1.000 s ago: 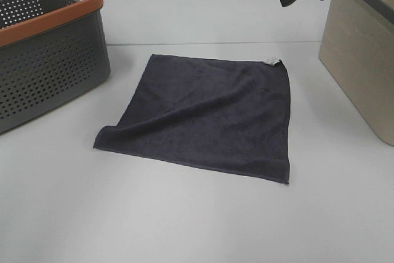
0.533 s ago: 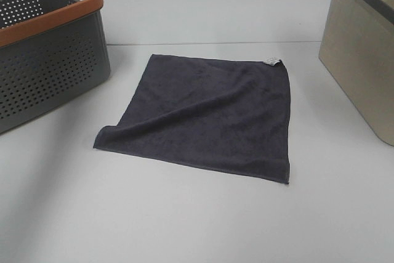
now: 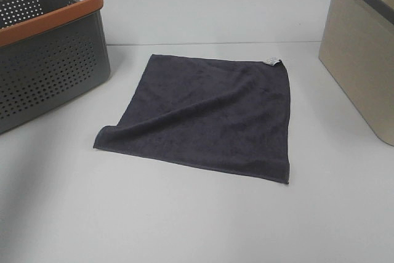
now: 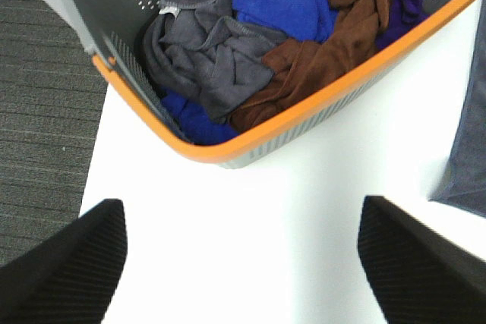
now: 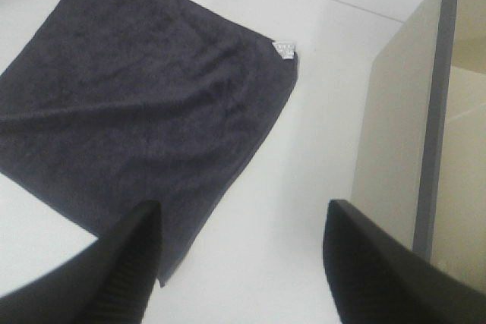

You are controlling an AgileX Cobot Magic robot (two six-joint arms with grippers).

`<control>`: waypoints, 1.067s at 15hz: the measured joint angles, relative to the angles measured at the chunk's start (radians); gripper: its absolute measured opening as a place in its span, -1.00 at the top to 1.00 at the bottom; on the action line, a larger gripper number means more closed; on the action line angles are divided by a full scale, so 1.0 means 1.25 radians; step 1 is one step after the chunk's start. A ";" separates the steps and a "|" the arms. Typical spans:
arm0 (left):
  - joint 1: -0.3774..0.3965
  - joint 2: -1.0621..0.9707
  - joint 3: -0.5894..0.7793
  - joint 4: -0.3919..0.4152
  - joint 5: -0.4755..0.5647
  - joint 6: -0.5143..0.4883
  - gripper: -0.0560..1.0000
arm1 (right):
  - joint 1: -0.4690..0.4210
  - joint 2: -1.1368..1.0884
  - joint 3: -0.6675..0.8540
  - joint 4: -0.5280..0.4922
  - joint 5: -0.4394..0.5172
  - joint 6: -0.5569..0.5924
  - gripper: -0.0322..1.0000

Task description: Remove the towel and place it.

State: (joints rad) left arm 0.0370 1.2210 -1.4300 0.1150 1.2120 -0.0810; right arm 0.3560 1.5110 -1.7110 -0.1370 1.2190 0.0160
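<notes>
The dark navy-charcoal towel (image 3: 206, 115) lies spread flat on the white table, with its white tag (image 3: 271, 61) at the far right corner and its near left corner slightly curled. It also shows in the right wrist view (image 5: 137, 104) and as an edge in the left wrist view (image 4: 467, 149). My right gripper (image 5: 239, 263) is open and empty, high above the towel's right side. My left gripper (image 4: 243, 263) is open and empty, above the table beside the grey basket (image 4: 250, 146). Neither gripper shows in the exterior high view.
The grey basket with an orange rim (image 3: 52, 47) stands at the back left and holds several crumpled cloths (image 4: 273, 36) in blue, brown and grey. A beige bin (image 3: 363, 53) stands at the right, also in the right wrist view (image 5: 410, 119). The table edge and carpet floor (image 4: 42, 111) lie beyond the basket.
The right gripper, seen at the top right one second ago, has risen out of the exterior high view. The towel has not moved.
</notes>
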 joint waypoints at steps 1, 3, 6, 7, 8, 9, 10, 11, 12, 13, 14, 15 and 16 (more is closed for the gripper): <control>0.000 -0.051 0.050 0.006 0.001 0.002 -0.58 | 0.000 -0.037 0.050 0.000 -0.001 0.001 -0.26; 0.000 -0.246 0.198 -0.001 0.001 0.006 -0.58 | 0.000 -0.186 0.260 0.000 -0.004 0.002 -0.26; 0.000 -0.446 0.323 -0.004 0.003 0.007 -0.58 | 0.000 -0.321 0.482 0.000 -0.065 0.002 -0.26; 0.000 -0.481 0.346 -0.004 0.003 0.008 -0.58 | 0.000 -0.344 0.518 0.001 -0.082 0.002 -0.26; 0.000 -0.546 0.387 -0.004 0.003 0.008 -0.58 | 0.000 -0.384 0.579 0.002 -0.104 0.002 -0.26; 0.000 -0.597 0.423 -0.004 0.003 0.008 -0.58 | 0.000 -0.425 0.638 0.005 -0.120 0.002 -0.26; 0.000 -0.642 0.458 -0.006 0.003 0.008 -0.58 | 0.000 -0.467 0.686 0.011 -0.135 0.002 -0.26; 0.000 -0.687 0.498 -0.007 0.003 0.008 -0.58 | 0.000 -0.508 0.734 0.017 -0.151 0.002 -0.26; 0.000 -0.731 0.536 -0.010 -0.006 0.008 -0.58 | 0.000 -0.546 0.774 0.020 -0.168 0.002 -0.26; 0.000 -0.768 0.566 -0.014 -0.030 0.008 -0.58 | 0.000 -0.584 0.810 0.021 -0.178 0.002 -0.26; 0.000 -0.798 0.593 -0.018 -0.054 0.008 -0.58 | 0.000 -0.626 0.843 0.022 -0.184 0.002 -0.26; 0.000 -0.825 0.618 -0.020 -0.071 0.008 -0.57 | 0.000 -0.661 0.866 0.022 -0.186 0.003 -0.26; 0.000 -0.848 0.638 -0.020 -0.084 0.008 -0.56 | 0.000 -0.697 0.886 0.022 -0.195 0.004 -0.26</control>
State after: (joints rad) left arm 0.0370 0.1610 -0.6320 0.0900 1.1070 -0.0710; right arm 0.3560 0.6400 -0.6030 -0.1100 0.9750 0.0210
